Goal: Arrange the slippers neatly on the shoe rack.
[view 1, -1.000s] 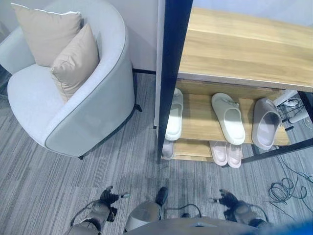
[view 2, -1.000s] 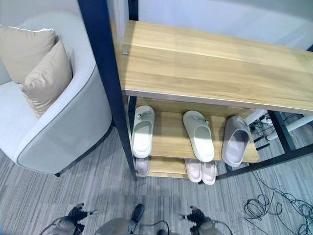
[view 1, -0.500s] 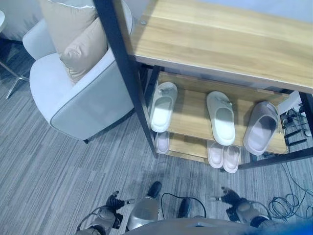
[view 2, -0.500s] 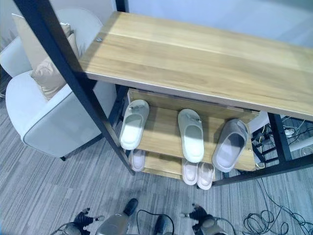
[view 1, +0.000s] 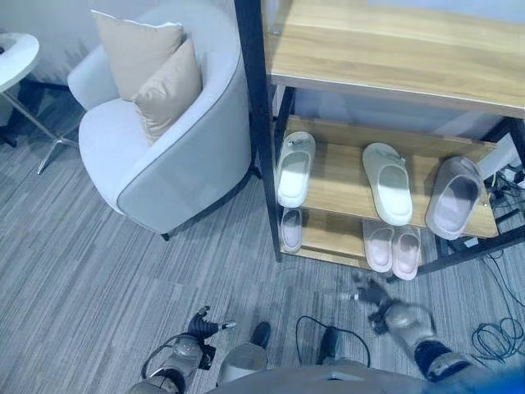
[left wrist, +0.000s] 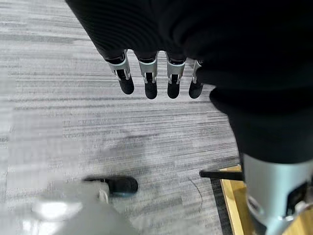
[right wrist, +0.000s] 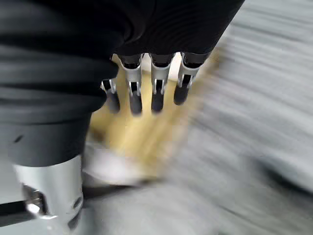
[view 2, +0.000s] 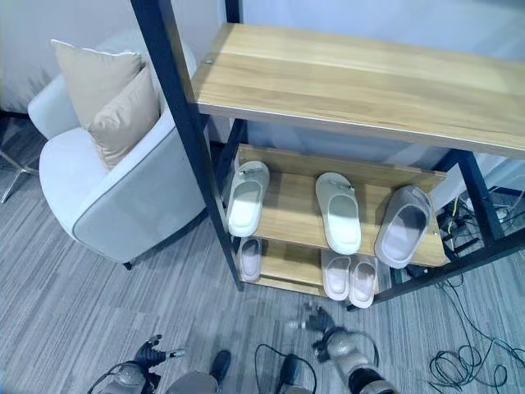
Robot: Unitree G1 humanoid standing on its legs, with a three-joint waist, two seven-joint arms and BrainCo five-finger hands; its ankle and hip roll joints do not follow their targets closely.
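The slippers are all on the shoe rack (view 2: 459, 271) but not tidy: on the middle shelf 2 white slippers (view 2: 247, 196) (view 2: 338, 211) lie well apart and a grey slipper (view 2: 403, 225) sits tilted at the end; on the bottom shelf a pink pair (view 2: 350, 277) lies together and 1 slipper (view 2: 250, 257) alone. The left robot hand (left wrist: 156, 78) and right robot hand (right wrist: 146, 88) hang over the floor, fingers straight, holding nothing, so pairing appears not yet started

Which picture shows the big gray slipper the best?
The right eye view: the grey slipper lies whole at the right end of the middle shelf, with room around it. The left eye view has it too, nearer the picture's edge. In the right wrist view there is just a blur of wood.
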